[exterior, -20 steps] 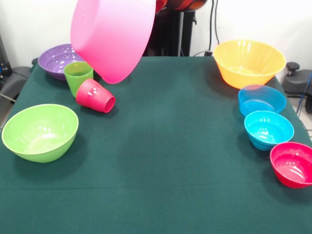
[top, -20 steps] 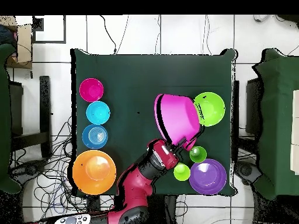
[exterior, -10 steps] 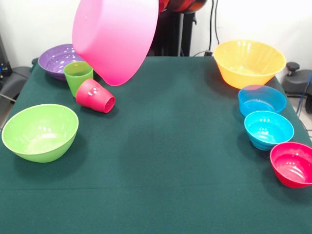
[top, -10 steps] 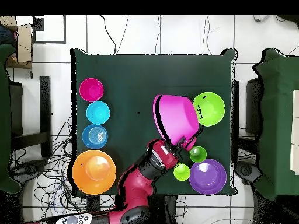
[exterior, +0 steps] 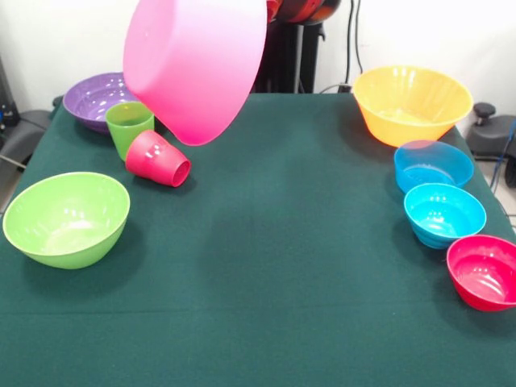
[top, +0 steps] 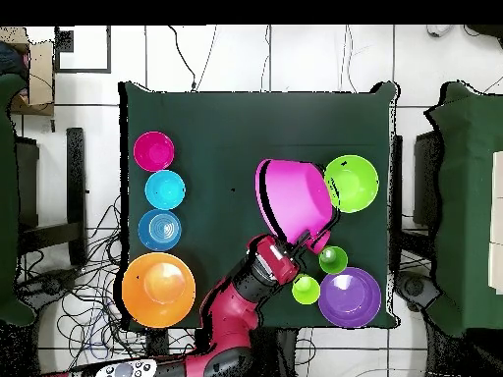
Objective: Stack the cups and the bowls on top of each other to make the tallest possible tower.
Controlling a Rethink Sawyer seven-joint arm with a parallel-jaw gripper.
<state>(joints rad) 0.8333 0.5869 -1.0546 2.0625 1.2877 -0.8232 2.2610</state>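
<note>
Clamped on the rim of the large glossy pink plastic bowl (exterior: 196, 66), the gripper (top: 316, 239) holds it tilted in the air above the green-clothed table (exterior: 290, 242). Below it lie a tipped red plastic cup (exterior: 157, 159), an upright green cup (exterior: 128, 126) and a shallow purple bowl (exterior: 97, 98). A large lime-green bowl (exterior: 67, 218) sits nearer.

— What colours are seen among the big bowls?
— Pink (exterior: 193, 64), orange (exterior: 411, 103), lime-green (exterior: 66, 218) and purple (exterior: 93, 98) are seen.
— And the small bowls?
— Translucent blue (exterior: 433, 165), turquoise (exterior: 444, 214) and red (exterior: 485, 272).
— The cups?
— One red (exterior: 157, 159) and one green (exterior: 129, 126) are seen; a lighter lime one (top: 306, 290) is seen from overhead.
— The surface (exterior: 290, 242)?
— Plain dark green. The arm (top: 241, 304) is red and black.
</note>
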